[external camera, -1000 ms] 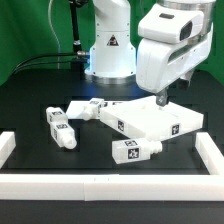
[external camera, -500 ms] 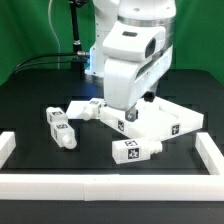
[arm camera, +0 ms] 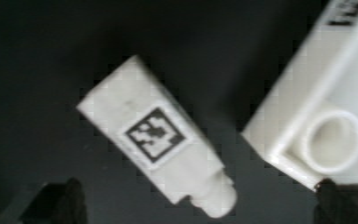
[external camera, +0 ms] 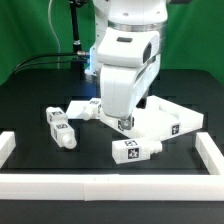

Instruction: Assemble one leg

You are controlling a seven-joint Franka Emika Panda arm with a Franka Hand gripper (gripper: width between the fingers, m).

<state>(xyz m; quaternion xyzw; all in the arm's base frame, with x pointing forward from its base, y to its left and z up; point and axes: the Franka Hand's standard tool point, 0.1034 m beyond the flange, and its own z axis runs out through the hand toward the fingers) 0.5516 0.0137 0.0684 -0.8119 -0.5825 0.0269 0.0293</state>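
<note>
Jaws wide apart over the tagged leg (arm camera: 158,135); panel (arm camera: 300,100) with corner socket (arm camera: 341,133) just beside

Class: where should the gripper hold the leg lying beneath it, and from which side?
Take the leg at its thick middle, across its two long sides, from straight above: it lies flat, tag up, clear of the panel. The open gripper would likely need turning first, since the leg lies diagonally to its finger line.

You get a bright, fairly sharp exterior view, lit from above, with soft shadows on the black table (external camera: 30,100). Your wrist view is blurry all over.
</note>
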